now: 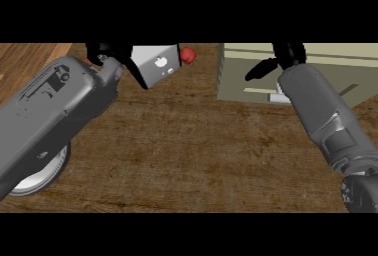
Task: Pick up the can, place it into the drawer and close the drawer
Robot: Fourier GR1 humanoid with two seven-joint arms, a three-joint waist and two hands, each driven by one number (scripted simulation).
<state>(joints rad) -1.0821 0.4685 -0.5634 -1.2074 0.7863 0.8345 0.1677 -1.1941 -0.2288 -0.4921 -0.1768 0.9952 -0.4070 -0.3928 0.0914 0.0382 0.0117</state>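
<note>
Right hand: the right hand (286, 56) hangs over the beige drawer (240, 75) at the far right of the counter (192, 150). That is where the can has to go, which I'd judge is why it is there. Open or closed, I cannot tell.
Can: I can't pick it out anywhere. It may be hidden by that hand or already inside, but that's a guess.
Pale piece: a small pale piece (278, 97) sits at the drawer's front, just beside the right forearm — handle or something else, unclear.
Drawer state: pulled out or shut, I cannot make out.
Left hand: the left hand (103, 50) is up at the far edge by a grey box (159, 62); its grasp is unreadable.
Bystanders: a red thing (189, 54) just beside the box, and a plate (46, 175) half under the left forearm.
</note>
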